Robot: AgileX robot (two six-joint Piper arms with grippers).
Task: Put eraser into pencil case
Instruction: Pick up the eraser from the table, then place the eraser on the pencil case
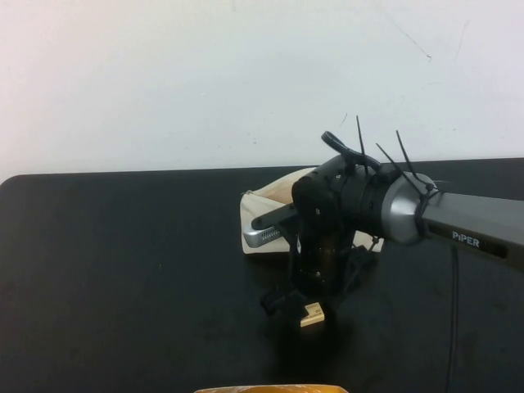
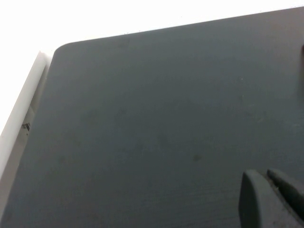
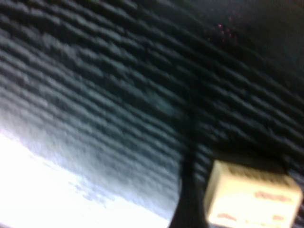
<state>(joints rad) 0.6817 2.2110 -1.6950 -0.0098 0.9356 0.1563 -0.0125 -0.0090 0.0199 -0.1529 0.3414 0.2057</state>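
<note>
The eraser (image 1: 312,314), a tiny tan-yellow block with printed text, lies on the black table near the front. My right gripper (image 1: 304,306) points down over it, open, with a finger on either side of it. The right wrist view shows the eraser (image 3: 251,199) close up beside one dark finger (image 3: 186,199). The cream-white pencil case (image 1: 270,205) lies just behind the right gripper and is partly hidden by the arm. My left gripper (image 2: 266,176) shows only in the left wrist view, shut and empty over bare table.
The black table (image 1: 123,262) runs out to a rounded far-left corner (image 2: 61,47). A yellow-orange object (image 1: 270,389) peeks in at the front edge. The right arm (image 1: 458,225) reaches in from the right.
</note>
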